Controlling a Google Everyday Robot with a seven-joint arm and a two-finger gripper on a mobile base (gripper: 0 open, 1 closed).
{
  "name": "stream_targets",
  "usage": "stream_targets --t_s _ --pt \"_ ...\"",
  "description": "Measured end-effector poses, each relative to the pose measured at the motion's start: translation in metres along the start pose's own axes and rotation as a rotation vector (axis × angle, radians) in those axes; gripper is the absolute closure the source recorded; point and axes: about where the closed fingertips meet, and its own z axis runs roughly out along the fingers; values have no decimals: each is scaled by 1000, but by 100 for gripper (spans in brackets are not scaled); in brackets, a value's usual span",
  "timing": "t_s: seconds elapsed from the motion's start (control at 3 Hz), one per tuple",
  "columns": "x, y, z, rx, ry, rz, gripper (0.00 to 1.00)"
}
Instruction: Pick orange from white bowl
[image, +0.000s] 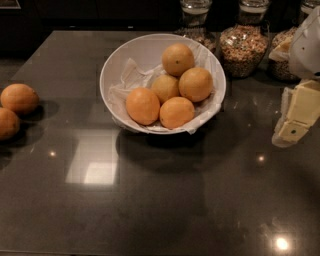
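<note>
Rightward, the end effector (294, 120) hangs over the counter (150, 200); its grip cannot be told. The orange (178, 59) lies in the white bowl (145, 50).

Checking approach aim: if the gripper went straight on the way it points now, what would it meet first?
Probably the dark glossy countertop. The cream gripper, at the right edge, points down and slightly left, right of the wide white paper-lined bowl; depth is unclear.

— What's cut off?
— The gripper (291, 131), at the right edge, with its arm (307, 45) running out of frame. The jars (243, 45) lose their tops at the upper edge.
— Anything else?
— The loose orange (7, 123) at far left is sliced by the edge.
</note>
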Motion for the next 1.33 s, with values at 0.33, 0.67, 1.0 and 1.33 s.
stream_targets --t_s 0.33,0.67,1.0,1.33 --pt "-8 0 3 14 -10 1 0" --pt "-38 -4 13 57 -65 15 0" --pt "-76 -25 18 145 -145 34 0" --pt "-103 -50 29 205 -206 24 0"
